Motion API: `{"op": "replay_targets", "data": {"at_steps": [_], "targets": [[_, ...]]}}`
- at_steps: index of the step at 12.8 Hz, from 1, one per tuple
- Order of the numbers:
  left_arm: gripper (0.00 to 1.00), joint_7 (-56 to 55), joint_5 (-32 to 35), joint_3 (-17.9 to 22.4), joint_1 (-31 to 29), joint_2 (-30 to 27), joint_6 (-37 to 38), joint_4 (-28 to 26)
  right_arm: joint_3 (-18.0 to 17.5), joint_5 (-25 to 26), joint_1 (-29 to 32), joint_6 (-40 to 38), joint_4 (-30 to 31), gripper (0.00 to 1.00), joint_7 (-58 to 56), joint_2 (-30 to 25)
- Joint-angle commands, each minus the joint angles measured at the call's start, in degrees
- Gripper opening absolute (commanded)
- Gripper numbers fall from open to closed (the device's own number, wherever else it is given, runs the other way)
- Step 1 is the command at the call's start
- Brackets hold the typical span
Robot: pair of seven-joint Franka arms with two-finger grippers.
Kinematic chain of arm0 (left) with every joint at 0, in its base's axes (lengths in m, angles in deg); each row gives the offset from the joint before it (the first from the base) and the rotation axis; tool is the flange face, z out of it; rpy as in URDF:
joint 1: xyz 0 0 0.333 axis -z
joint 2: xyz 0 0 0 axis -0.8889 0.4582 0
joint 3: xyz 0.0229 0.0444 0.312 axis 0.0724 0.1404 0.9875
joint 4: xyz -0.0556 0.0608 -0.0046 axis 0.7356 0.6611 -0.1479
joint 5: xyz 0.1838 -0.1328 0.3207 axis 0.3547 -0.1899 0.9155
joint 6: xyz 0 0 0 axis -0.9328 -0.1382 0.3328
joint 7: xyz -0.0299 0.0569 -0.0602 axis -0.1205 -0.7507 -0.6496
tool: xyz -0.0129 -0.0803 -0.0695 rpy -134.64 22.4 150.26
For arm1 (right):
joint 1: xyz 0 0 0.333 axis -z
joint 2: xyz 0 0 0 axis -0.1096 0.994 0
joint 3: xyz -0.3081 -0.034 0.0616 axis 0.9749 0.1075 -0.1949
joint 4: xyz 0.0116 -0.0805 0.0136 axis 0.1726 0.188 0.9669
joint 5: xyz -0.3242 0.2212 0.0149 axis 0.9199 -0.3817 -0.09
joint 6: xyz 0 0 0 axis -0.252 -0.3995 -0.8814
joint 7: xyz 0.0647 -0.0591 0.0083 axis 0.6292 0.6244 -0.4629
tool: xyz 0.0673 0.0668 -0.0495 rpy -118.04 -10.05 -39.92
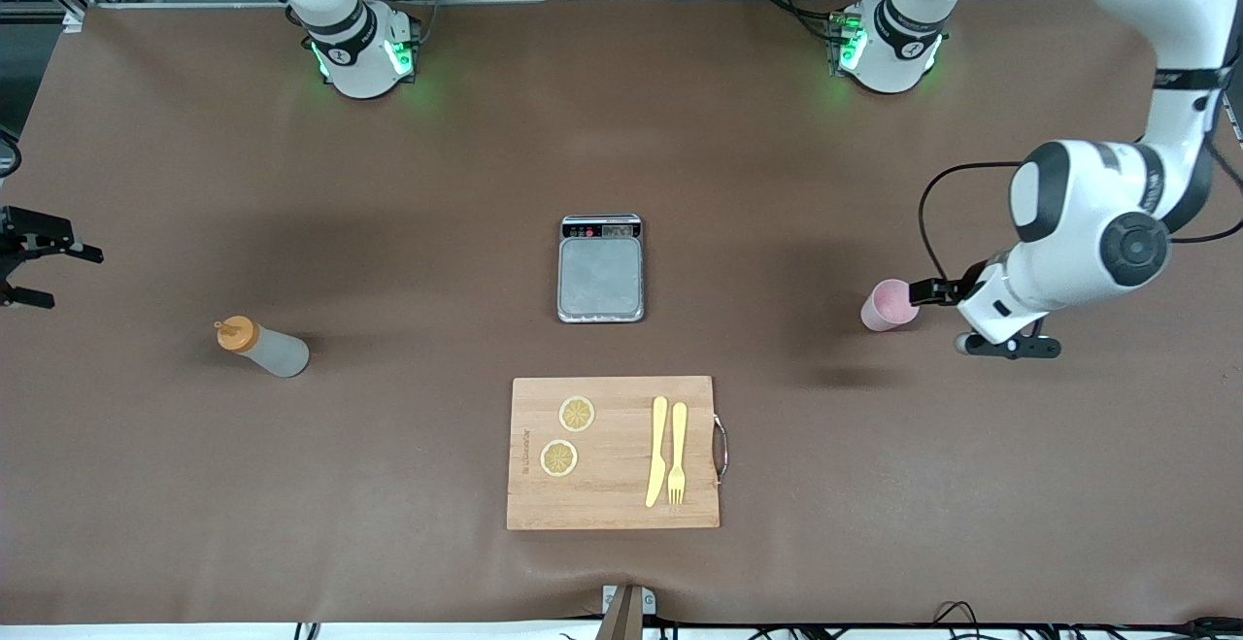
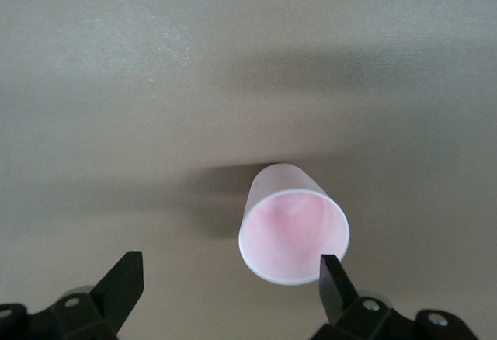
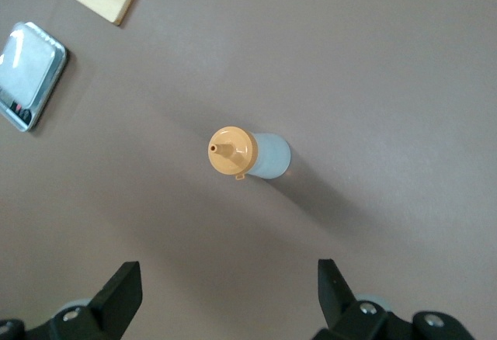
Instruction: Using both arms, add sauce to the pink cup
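1. Here, the pink cup (image 1: 888,305) stands upright on the brown table (image 1: 388,184) toward the left arm's end, about as near the front camera as the scale (image 1: 601,268) at the table's middle.
2. The left gripper (image 1: 932,292) hovers above and just beside the cup; in the left wrist view its fingers (image 2: 335,282) are spread wide, one fingertip overlapping the cup's rim (image 2: 293,235) and nothing between them.
3. The sauce (image 1: 264,347) stands upright toward the right arm's end, well apart from the cup, its orange cap on top.
4. The right gripper (image 1: 29,266) hangs at the table's edge at the right arm's end; its wrist view shows fingers (image 3: 120,293) spread apart with the bottle (image 3: 248,154) on the table below, untouched.
5. A wooden cutting board (image 1: 614,453) lies nearer the front camera than the scale, carrying two lemon slices (image 1: 577,414), a yellow knife (image 1: 657,451) and a yellow fork (image 1: 677,452).
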Motion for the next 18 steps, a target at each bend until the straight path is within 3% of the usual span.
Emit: {"op": "replay_targets", "data": {"at_steps": [1, 4, 7, 8, 11, 12, 16, 18], "targets": [[0.97, -1.1, 0.1, -0.1, 0.5, 1.2, -3.9, -2.0, -0.7, -4.9, 2.4, 0.0, -2.0, 1.0, -11.0, 4.2], [0.94, -1.1, 0.2, 0.0, 1.0, 1.1, -5.9, -5.7, -0.7, -10.5, 3.3, 2.6, -1.9, 1.0, -23.4, 7.2], [0.77, -1.1, 0.1, 0.0, 0.9, 1.8, -6.2, -6.8, -0.7, -13.3, 4.2, 3.0, -1.7, 1.0, -30.4, 9.8], [0.67, -1.1, 0.2, 0.0, 0.9, 1.8, -6.4, -6.9, -0.7, -13.5, 4.4, 4.0, -1.5, 1.0, -33.5, 10.5], [0.1, -1.1, 0.2, 0.0, 1.1, 2.8, -6.4, -6.1, -0.7, -15.3, 4.9, 6.0, 1.2, 1.0, -39.5, 11.1], [0.0, -1.1, 0.2, 0.0, 1.1, 2.9, -6.4, -5.9, -0.7, -15.5, 5.0, 7.0, 3.0, 1.0, -41.2, 11.0], [0.0, -0.2, 0.3, -0.1, 1.2, 3.1, -6.3, -3.7, -0.7, -19.8, 5.4, 10.6, 8.3, 1.0, -48.6, 10.9], [0.0, -0.6, 0.2, -2.4, 1.2, 1.3, -5.6, -3.1, -0.7, -23.7, 5.2, 12.3, 10.3, 1.0, -53.1, 11.0]]}}
